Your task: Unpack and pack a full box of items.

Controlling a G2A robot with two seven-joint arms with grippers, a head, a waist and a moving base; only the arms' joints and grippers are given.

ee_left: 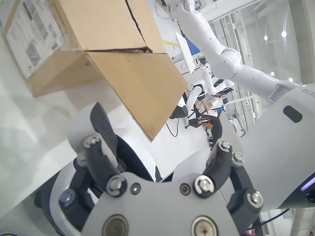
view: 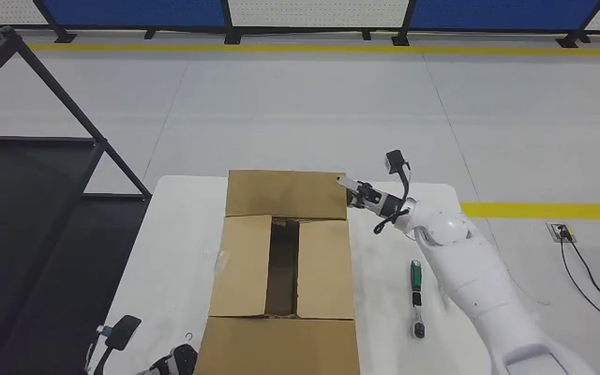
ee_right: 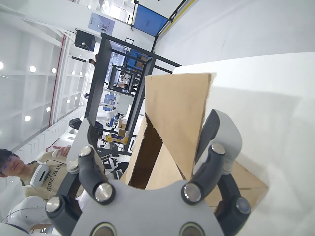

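A brown cardboard box [view: 281, 253] stands mid-table, its two side flaps folded in with a dark gap [view: 282, 267] between them. The far flap [view: 286, 194] and near flap [view: 277, 345] stick outward. My right gripper [view: 349, 186] is at the far flap's right corner. In the right wrist view that gripper [ee_right: 150, 121] is open, the flap's corner [ee_right: 174, 104] lies between its fingers, and one finger [ee_right: 215, 128] rests against the flap's edge. My left gripper [view: 176, 360] sits low at the table's near left, open [ee_left: 158, 116], just under the near flap [ee_left: 140, 82].
A green-handled ratchet tool [view: 416, 298] lies on the white table [view: 178, 244] to the right of the box. A printed label [ee_left: 32, 30] covers the box's side. A black metal frame [view: 56, 169] stands off the table's left edge.
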